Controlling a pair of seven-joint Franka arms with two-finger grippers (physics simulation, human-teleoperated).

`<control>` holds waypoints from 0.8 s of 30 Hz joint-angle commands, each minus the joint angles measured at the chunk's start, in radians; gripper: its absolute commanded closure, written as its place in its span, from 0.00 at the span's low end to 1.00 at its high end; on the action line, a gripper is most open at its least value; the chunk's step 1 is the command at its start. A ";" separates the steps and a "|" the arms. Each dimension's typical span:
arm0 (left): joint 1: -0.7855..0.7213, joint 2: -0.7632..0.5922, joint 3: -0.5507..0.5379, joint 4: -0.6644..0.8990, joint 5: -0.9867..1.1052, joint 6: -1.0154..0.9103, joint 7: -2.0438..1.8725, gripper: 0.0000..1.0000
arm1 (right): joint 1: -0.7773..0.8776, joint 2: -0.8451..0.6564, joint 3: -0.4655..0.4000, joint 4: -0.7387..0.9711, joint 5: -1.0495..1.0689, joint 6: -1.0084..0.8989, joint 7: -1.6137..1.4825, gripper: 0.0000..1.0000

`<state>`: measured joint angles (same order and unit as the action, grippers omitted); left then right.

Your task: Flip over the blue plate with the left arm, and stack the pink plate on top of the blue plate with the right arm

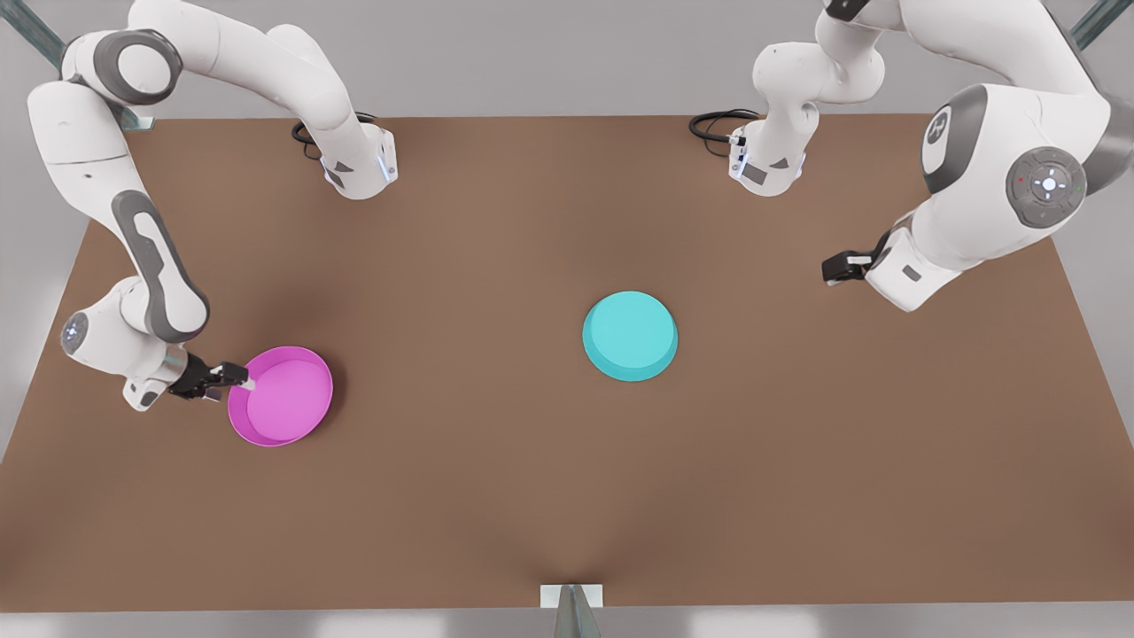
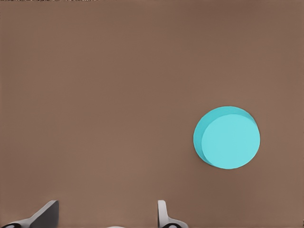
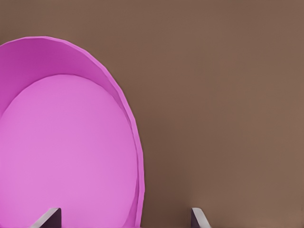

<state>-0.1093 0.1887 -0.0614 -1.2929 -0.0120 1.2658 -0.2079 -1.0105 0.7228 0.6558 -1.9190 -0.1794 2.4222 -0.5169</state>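
**Inspector:** Start with the table (image 1: 567, 496).

**Assistant:** Brown and flat, carrying both plates. The blue plate (image 1: 630, 336) lies near the table's middle, base uppermost by the look of it, so I judge the flip done. The pink plate (image 1: 281, 395) sits rim up, well apart from the blue plate, toward the front view's left.

**Inspector:** The arms?

**Assistant:** The right gripper (image 1: 244, 382) is at the edge of the pink plate farthest from the blue plate. The right wrist view has its fingers (image 3: 47, 219) spread, with the rim passing between them, not clamped. The left gripper (image 1: 833, 268) waits beyond the blue plate, toward the front view's right, touching nothing. Its fingers (image 2: 45, 214) stand apart in its wrist view.

**Inspector:** Handling?

**Assistant:** My judgement: a light, stiff plastic plate with a smooth, possibly slippery wall. The rim is the only hold, one finger inside the wall and one outside. A single-edge grip may let it droop or swing.

**Inspector:** Risk?

**Assistant:** Slipping in transit, or landing off-centre on the blue plate's base.
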 commanded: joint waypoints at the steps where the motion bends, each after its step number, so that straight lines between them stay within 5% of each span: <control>1: 0.003 -0.002 0.000 0.000 0.001 0.000 0.004 0.00 | -0.005 0.003 0.001 0.000 -0.008 0.000 -0.002 0.00; 18: 0.017 0.006 0.000 0.007 0.004 0.001 0.004 0.00 | -0.092 0.086 0.105 0.005 -0.063 0.035 0.012 0.00; 24: 0.017 0.006 0.000 0.007 0.004 0.001 0.004 0.00 | -0.099 0.115 0.119 0.005 -0.064 0.060 0.038 0.15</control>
<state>-0.0921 0.1949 -0.0613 -1.2855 -0.0081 1.2671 -0.2040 -1.1091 0.8375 0.7746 -1.9144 -0.2439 2.4870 -0.4786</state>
